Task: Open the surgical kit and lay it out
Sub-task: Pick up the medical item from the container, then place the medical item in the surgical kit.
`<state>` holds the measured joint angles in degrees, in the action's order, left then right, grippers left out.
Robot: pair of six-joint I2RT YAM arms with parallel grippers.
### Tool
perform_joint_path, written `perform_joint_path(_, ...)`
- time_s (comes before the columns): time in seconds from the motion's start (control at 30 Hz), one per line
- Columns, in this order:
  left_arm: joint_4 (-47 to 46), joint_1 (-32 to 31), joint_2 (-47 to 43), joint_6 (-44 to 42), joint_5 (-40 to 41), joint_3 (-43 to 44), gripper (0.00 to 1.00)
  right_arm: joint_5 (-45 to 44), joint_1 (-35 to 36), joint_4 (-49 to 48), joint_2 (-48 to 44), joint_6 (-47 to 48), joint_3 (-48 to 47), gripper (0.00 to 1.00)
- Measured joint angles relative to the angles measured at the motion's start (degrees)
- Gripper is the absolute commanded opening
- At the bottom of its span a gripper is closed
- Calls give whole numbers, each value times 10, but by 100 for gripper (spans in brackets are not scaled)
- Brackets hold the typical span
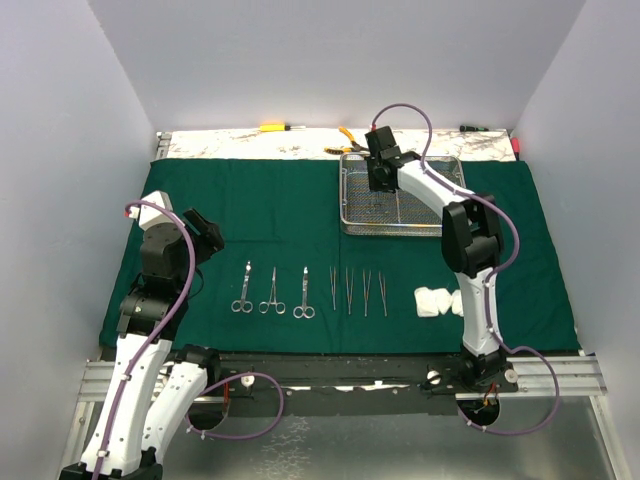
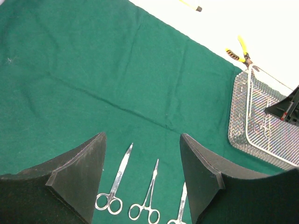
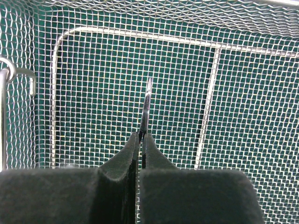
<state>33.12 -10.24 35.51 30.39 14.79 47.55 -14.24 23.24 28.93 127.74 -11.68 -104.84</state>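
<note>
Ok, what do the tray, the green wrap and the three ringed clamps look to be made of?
Tray: bare steel wire mesh by the look, a woven grid on a bright rod frame. Green wrap: woven cloth, matte, with soft fold creases. Clamps: polished metal, probably stainless, glinting along the shafts.

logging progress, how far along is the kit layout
Done: cloth spread, three clamps, four tweezers and gauze rolls lined up. In hand: right gripper shut on a thin steel instrument in the tray. To do: lay it in the row; left gripper open, empty.
</note>
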Motion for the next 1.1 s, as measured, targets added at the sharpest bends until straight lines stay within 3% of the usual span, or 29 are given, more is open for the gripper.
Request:
perform_joint_path(0.37,0,0,7,0,0,0,66,6,0,-17,-38,4,51,1)
perform_joint_path(0.77,0,0,7,3,-7,0,66,17,0,-104,-189,-66,104,1)
perform_joint_path(1.1,31,0,-4,40,-10,49,66,40,44,-126,-249,-154,160,1)
